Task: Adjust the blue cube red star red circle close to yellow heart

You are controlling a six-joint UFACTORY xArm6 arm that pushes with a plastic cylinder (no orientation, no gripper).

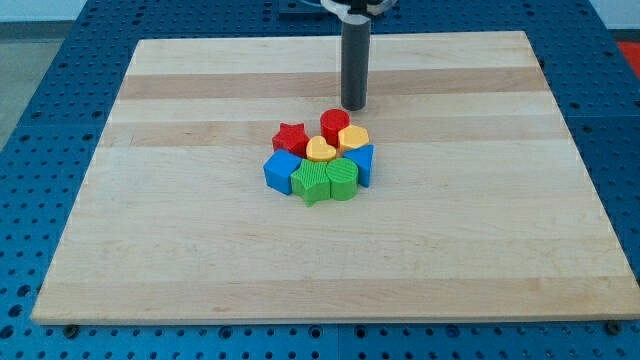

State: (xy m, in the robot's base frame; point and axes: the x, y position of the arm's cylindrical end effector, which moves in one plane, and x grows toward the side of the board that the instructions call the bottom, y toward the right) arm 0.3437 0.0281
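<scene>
- My tip (354,106) is a plain rod end, with no jaws to open or close; it holds nothing and stands upright on the board (180,250), just above the cluster toward the view's top, near the red circle (334,126) but apart from it.
- The red circle is a short upright cylinder at the cluster's top.
- The red star (290,137) lies flat to its left; which way its points face is hard to tell.
- The blue cube (282,171) sits at the cluster's left, below the star, one corner turned toward the view's bottom.
- The yellow heart (320,150) lies in the middle, touching star and circle.
- A second yellow block (353,137), a blue block (364,163) and two green blocks (312,183) (342,180) pack the rest.
</scene>
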